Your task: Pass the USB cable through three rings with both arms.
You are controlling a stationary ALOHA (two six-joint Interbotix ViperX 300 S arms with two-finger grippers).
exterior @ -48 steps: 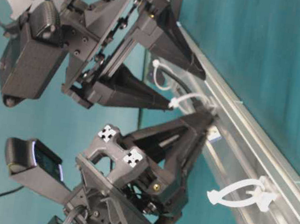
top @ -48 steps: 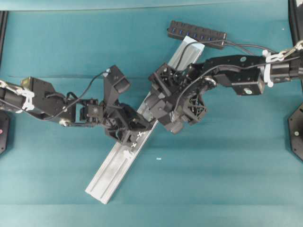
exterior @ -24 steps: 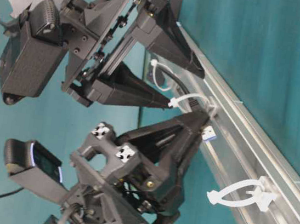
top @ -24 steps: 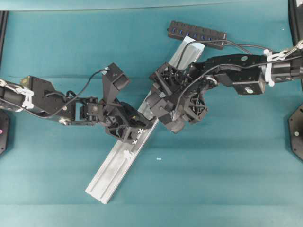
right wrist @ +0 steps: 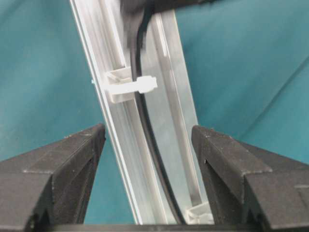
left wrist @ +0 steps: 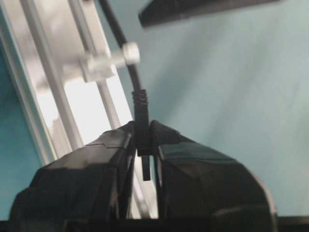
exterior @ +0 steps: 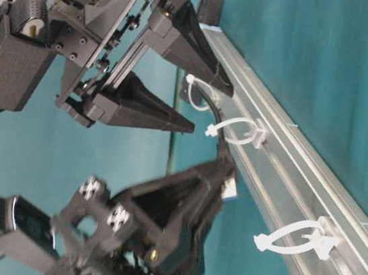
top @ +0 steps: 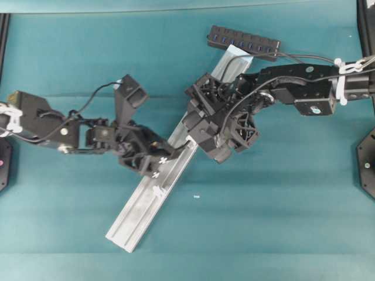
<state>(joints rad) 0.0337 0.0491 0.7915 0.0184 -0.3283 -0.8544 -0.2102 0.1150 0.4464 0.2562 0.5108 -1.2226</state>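
Observation:
The black USB cable (right wrist: 144, 121) lies along the silver rail (top: 137, 213). In the table-level view it runs through the far ring (exterior: 194, 88) and the middle ring (exterior: 236, 127). My left gripper (left wrist: 143, 133) is shut on the cable's plug (left wrist: 141, 111), just past the middle ring (left wrist: 108, 63), with the tip poking back between the fingers. The near ring (exterior: 300, 237) holds nothing and stands apart from the plug. My right gripper (right wrist: 148, 133) is open, its fingers straddling the rail and cable above a ring (right wrist: 130, 86), touching neither.
A black multi-port hub (top: 243, 42) lies at the rail's far end, its lead running off to the right. Both arms crowd the middle of the rail. The rail's lower left end (top: 120, 237) rests on the teal table.
My left arm has drawn back to the left, pulling the plug further out past the middle ring along the rail. The right gripper stays open and has shifted slightly.

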